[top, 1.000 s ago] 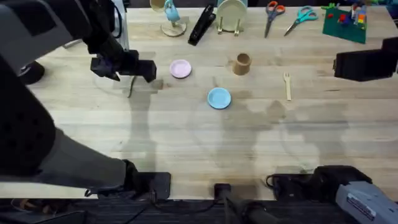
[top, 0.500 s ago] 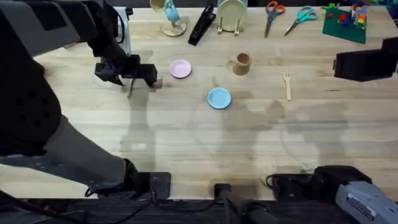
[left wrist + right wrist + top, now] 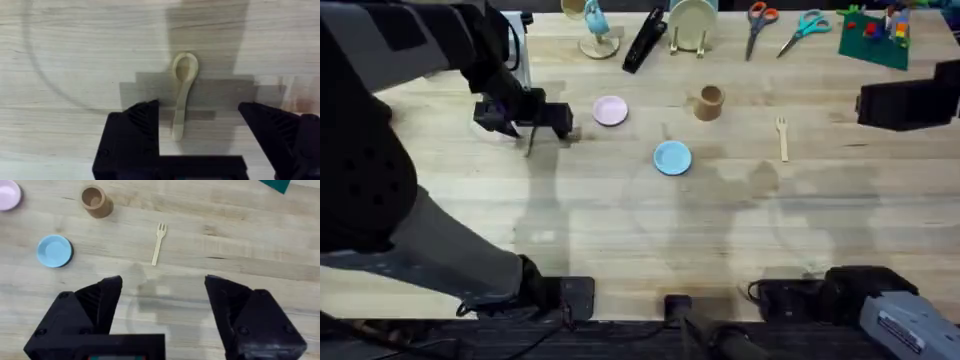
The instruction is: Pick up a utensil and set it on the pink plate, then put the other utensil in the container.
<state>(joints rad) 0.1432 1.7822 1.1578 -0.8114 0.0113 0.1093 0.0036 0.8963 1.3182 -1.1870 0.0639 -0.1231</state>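
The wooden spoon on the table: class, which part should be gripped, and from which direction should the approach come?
Grip the spoon across its slim handle, coming straight down from above. It lies flat on the table, and the handle is narrow enough to fit between the left tool's open fingers, which already straddle it.

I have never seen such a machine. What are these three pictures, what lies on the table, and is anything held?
These are two robot arms at a wooden table. One picture looks down from above; the other two come from a camera on each wrist.

The left end effector is open, low over a wooden spoon that lies between its fingers, not yet gripped. The right end effector is also open and holds nothing.

On the table lie a pink plate, a blue plate, a brown cup and a wooden fork. Scissors and other items sit along the far edge.
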